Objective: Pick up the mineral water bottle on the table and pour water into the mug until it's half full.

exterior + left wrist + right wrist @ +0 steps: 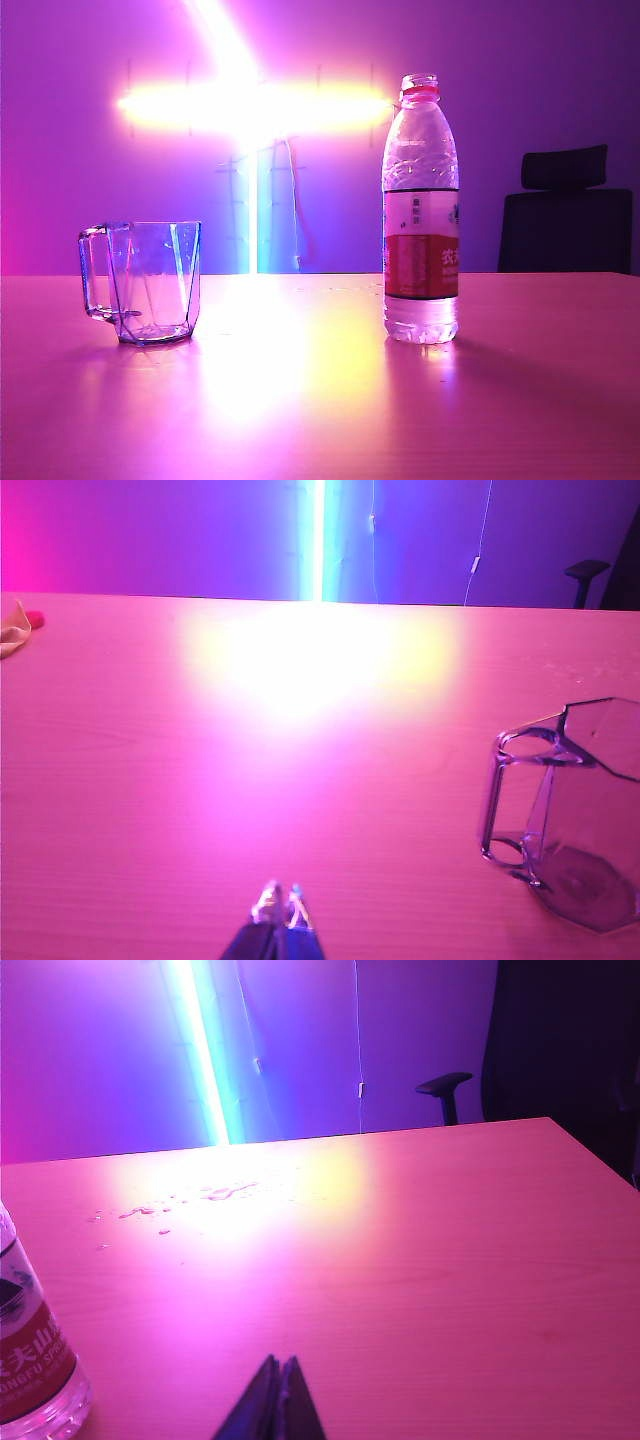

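Tall clear plastic mineral water bottle (421,210) with red neck ring and white-and-red label stands upright, uncapped, right of centre on the wide pink-lit wooden table (320,400). Short clear faceted glass mug (145,282) with squarish handle stands upright on the left, well apart from the bottle, handle facing away from it. Mug looks empty; the water level in the bottle is hard to read under the coloured light.

Left gripper (280,905): fingertips pressed together, holding nothing, low over bare table. Mug (575,815) sits ahead and off to one side of it, near but not touching, handle turned toward the gripper's side. A small crumpled pale cloth with a red bit (18,625) lies at the far table edge.

Right gripper (277,1385): jaws pressed together, empty, also low over bare table. Bottle (30,1345) is just beside and slightly ahead of it, only its right side in frame, from just above the label down to the base, no contact. Small water droplets (190,1200) are scattered on the table further out.

Neither arm shows in the exterior view. A dark office chair (565,215) stands behind the table; bright light strips (250,105) glow on the back wall.
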`<move>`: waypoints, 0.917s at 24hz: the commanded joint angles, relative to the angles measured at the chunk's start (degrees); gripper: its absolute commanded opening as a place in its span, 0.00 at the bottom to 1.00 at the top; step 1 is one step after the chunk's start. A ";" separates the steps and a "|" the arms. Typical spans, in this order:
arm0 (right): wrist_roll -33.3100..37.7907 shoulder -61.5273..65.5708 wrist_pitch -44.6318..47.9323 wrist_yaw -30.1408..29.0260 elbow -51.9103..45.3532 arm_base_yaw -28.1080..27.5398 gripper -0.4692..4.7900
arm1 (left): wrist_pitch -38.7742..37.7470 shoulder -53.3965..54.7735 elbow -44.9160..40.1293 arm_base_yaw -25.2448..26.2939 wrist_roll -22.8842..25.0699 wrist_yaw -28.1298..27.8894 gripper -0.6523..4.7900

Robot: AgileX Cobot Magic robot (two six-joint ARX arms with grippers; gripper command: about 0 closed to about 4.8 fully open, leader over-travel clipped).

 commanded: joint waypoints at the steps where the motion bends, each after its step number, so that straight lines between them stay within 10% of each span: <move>1: -0.13 -0.09 1.03 -0.09 -0.24 0.02 0.09 | 0.72 0.09 0.22 0.04 0.22 0.20 0.12; 12: 4.83 -0.09 1.75 -1.84 -0.24 0.02 0.09 | 0.70 0.39 0.22 -3.58 0.24 -1.18 0.12; 19: 15.26 0.59 10.51 -14.67 0.26 1.51 0.31 | 0.68 0.50 0.22 -28.13 0.24 -0.90 0.12; 22: 14.10 3.74 10.47 -12.37 2.58 7.10 0.61 | 0.74 4.42 0.22 -32.59 0.24 -0.48 0.12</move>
